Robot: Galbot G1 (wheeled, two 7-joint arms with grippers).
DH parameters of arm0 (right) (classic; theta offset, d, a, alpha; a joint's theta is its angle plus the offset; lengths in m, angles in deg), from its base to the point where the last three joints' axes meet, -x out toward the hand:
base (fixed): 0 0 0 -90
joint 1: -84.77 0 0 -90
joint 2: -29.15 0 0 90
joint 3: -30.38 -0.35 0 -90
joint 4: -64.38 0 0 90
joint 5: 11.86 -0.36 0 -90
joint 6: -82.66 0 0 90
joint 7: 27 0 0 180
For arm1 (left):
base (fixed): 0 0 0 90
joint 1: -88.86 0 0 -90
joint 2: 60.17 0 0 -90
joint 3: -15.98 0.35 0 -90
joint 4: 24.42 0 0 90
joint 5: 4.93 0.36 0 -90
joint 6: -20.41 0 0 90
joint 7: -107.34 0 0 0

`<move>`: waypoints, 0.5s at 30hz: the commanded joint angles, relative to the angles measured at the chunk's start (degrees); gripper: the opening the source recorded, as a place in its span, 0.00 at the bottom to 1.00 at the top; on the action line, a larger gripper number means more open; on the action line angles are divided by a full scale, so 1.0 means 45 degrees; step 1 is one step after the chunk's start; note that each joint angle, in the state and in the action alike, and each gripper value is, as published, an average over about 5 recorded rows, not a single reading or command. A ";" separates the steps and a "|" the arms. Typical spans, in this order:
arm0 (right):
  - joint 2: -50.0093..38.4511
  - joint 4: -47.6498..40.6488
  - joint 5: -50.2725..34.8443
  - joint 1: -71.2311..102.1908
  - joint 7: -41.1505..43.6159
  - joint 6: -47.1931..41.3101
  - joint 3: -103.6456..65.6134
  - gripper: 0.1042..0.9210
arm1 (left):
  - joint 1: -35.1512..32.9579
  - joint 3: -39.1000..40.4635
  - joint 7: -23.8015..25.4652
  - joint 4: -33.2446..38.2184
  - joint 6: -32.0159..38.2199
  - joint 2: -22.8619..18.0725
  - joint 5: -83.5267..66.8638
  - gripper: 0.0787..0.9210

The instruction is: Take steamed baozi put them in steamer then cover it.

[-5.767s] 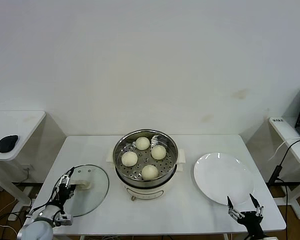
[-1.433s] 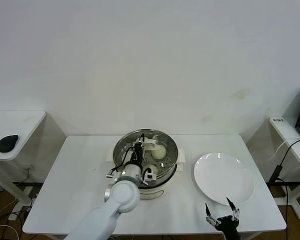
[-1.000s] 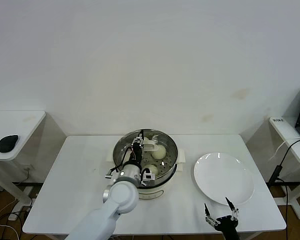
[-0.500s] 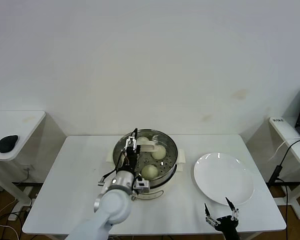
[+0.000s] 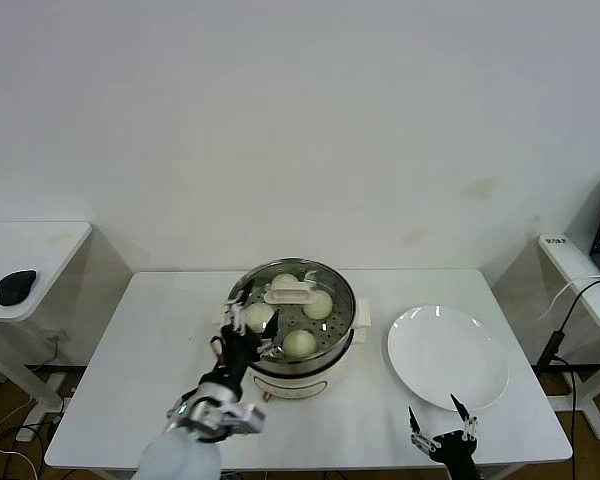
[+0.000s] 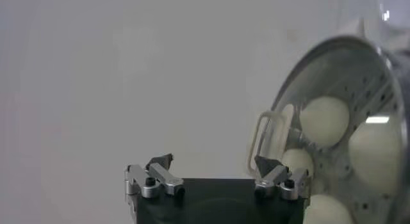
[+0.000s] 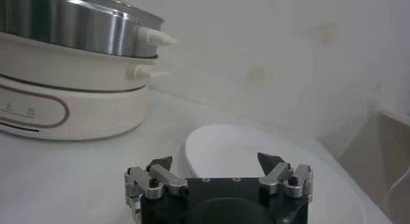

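The steamer [image 5: 326, 362] stands mid-table with the glass cover [image 5: 289, 293] resting on it, its cream handle at the centre. Through the glass I see baozi [image 5: 318, 304] lying on the perforated tray, among them one at the left [image 5: 258, 317] and one at the front [image 5: 299, 343]. My left gripper [image 5: 246, 326] hovers open and empty just off the pot's front-left side, clear of the handle. In the left wrist view the covered steamer [image 6: 384, 72] and the baozi [image 6: 323, 120] lie beyond the open left gripper [image 6: 214, 164]. My right gripper [image 5: 442, 438] stays open at the table's front edge.
An empty white plate [image 5: 447, 356] lies to the right of the steamer, just beyond the right gripper [image 7: 214, 161]; it also shows in the right wrist view as the plate [image 7: 256, 148] with the steamer [image 7: 64, 27] further off. A side table with a black object [image 5: 16, 286] stands far left.
The left gripper carried the cover onto the steamer, opened off its handle and drew back toward the front left. The right arm shifted a little to the left.
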 commanded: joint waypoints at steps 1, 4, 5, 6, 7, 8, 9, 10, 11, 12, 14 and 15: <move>-0.1099 0.0440 -0.1584 0.0137 0.0043 -0.0552 0.0488 0.88 | -0.5502 -0.5970 -0.3530 0.0678 0.6035 -0.1135 -1.0943 0.88; -0.1797 0.0772 -0.2408 0.0220 -0.0104 -0.0784 0.0750 0.88 | -0.6441 -0.6552 -0.3450 0.0361 0.6552 -0.1360 -1.3054 0.88; -0.1997 0.0850 -0.2698 0.0245 -0.0186 -0.0826 0.0839 0.88 | -0.6698 -0.6621 -0.3330 0.0255 0.6736 -0.1437 -1.3539 0.88; -0.2225 0.0933 -0.2992 0.0281 -0.0290 -0.0849 0.0941 0.88 | -0.6935 -0.6668 -0.3172 0.0147 0.6876 -0.1524 -1.3855 0.88; -0.2457 0.1003 -0.3256 0.0320 -0.0406 -0.0853 0.1046 0.88 | -0.7159 -0.6675 -0.3027 0.0035 0.7040 -0.1594 -1.4070 0.88; -0.2648 0.1046 -0.3452 0.0364 -0.0511 -0.0823 0.1141 0.88 | -0.7341 -0.6658 -0.2905 -0.0060 0.7205 -0.1665 -1.4225 0.88; -0.2814 0.1096 -0.3611 0.0415 -0.0608 -0.0778 0.1214 0.88 | -0.7472 -0.6639 -0.2813 -0.0155 0.7305 -0.1763 -1.4284 0.88; -0.2990 0.1173 -0.3805 0.0486 -0.0702 -0.0734 0.1272 0.88 | -0.7585 -0.6614 -0.2733 -0.0261 0.7431 -0.1880 -1.4399 0.88; -0.3125 0.1250 -0.4002 0.0557 -0.0776 -0.0703 0.1302 0.88 | -0.7675 -0.6591 -0.2657 -0.0343 0.7530 -0.1994 -1.4546 0.88; -0.3250 0.1334 -0.4337 0.0636 -0.0849 -0.0689 0.1320 0.88 | -0.7750 -0.6574 -0.2585 -0.0390 0.7598 -0.2109 -1.4757 0.88; -0.3441 0.1453 -0.5043 0.0780 -0.0948 -0.0689 0.1328 0.88 | -0.7924 -0.6536 -0.2375 -0.0455 0.7706 -0.2345 -1.5188 0.88; -0.3498 0.1457 -0.5279 0.0828 -0.0974 -0.0684 0.1328 0.88 | -0.8028 -0.6511 -0.2269 -0.0457 0.7713 -0.2440 -1.5313 0.88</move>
